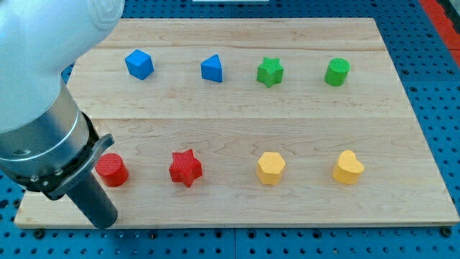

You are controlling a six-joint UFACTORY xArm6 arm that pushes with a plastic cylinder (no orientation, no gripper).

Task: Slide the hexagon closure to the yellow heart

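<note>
My tip [108, 221], a bare rod with no fingers to spread, sits below the red cylinder [113, 170] and should circle left of the yellow hexagon [271, 167], then push it rightward toward the yellow heart [348, 167].

The light is bright and even from above, so each block, like the yellow heart [348, 167], has only a small soft shadow (no shiny glare on the wooden board [237, 122]), while the big white arm [43, 43] at the left looks blurry.
</note>
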